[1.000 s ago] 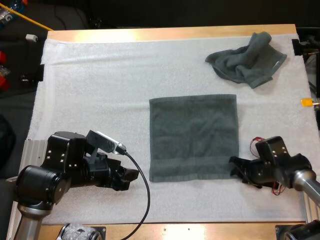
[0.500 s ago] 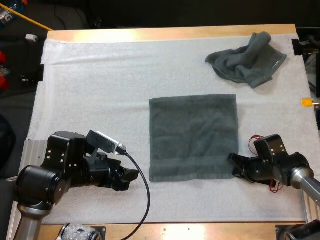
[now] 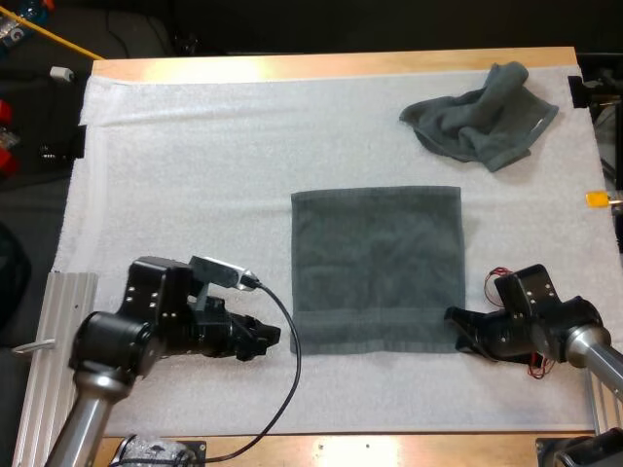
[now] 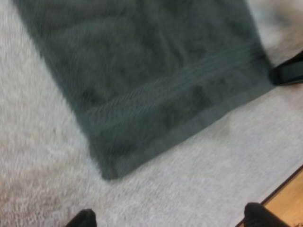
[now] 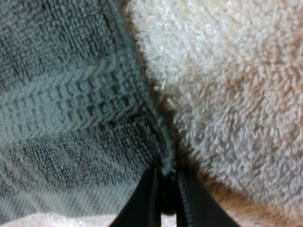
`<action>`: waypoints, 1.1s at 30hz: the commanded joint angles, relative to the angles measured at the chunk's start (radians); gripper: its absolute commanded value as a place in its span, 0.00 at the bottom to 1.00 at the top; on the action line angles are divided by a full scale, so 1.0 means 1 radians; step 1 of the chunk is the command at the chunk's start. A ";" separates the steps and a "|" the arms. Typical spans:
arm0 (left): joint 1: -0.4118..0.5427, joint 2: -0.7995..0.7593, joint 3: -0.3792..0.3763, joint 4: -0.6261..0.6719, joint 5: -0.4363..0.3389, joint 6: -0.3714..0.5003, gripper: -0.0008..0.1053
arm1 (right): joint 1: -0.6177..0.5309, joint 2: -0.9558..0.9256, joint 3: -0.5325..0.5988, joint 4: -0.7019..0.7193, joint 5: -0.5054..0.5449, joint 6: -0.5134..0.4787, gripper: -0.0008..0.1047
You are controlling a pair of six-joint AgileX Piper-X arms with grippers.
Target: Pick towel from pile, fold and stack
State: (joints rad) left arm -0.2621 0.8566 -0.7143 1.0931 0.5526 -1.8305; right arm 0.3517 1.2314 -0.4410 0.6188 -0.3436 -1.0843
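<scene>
Right hand: fingers drawn almost together, pinching the hem at the near right corner of the flat towel; low on the white mat.
Left hand: fingertips spread wide, holding nothing; just beside the flat towel's near left corner, not touching it.
Flat towel: lies spread as a rough square at mid-mat, the woven band running along its near edge; near edge between the two hands.
Crumpled towel: heaped at the far right of the mat, well apart from the flat towel and both hands.
Edges: the flat towel's near edge lies parallel to the near edge of the counter, with a strip of bare mat between; the left wrist view shows the counter's wooden edge close behind the fingertip on the right.
Open room: bare mat left of and beyond the flat towel, up to the far edge; a bare gap between the two towels.
Change from 0.5 s ago: left arm has shifted toward the flat towel, its hand now closer to the corner; right hand stays at its corner; both towels lie as before.
</scene>
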 commanded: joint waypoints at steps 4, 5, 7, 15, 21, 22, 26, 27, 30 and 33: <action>-0.017 0.060 0.039 -0.060 0.006 -0.012 0.58 | 0.001 -0.003 -0.001 0.015 0.006 -0.013 0.01; -0.028 0.076 0.047 -0.072 0.006 -0.013 0.58 | 0.001 -0.003 -0.001 0.015 0.006 -0.013 0.01; -0.058 0.115 0.063 -0.102 0.004 -0.028 0.58 | 0.001 -0.003 -0.001 0.015 0.006 -0.013 0.01; -0.146 0.278 0.077 -0.241 -0.022 -0.058 0.58 | 0.001 -0.003 -0.001 0.015 0.006 -0.013 0.01; -0.147 0.423 0.077 -0.299 -0.032 -0.058 0.58 | 0.001 -0.003 -0.001 0.015 0.006 -0.016 0.01; -0.147 0.449 0.077 -0.310 -0.032 -0.058 0.58 | 0.001 -0.003 -0.001 0.015 0.006 -0.018 0.01; -0.147 0.533 0.077 -0.358 0.015 -0.058 0.58 | 0.001 -0.003 -0.001 0.013 0.006 -0.018 0.01; -0.147 0.552 0.077 -0.367 0.028 -0.058 0.58 | 0.001 -0.003 -0.001 0.013 0.006 -0.018 0.01; -0.147 0.603 0.077 -0.381 0.059 -0.058 0.58 | 0.001 -0.003 -0.001 0.013 0.006 -0.018 0.01; -0.147 0.641 0.077 -0.378 0.064 -0.058 0.58 | 0.001 -0.003 -0.001 0.013 0.006 -0.018 0.01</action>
State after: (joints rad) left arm -0.4061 1.4885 -0.6439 0.7178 0.6201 -1.8865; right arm 0.3517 1.2314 -0.4410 0.6196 -0.3407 -1.0869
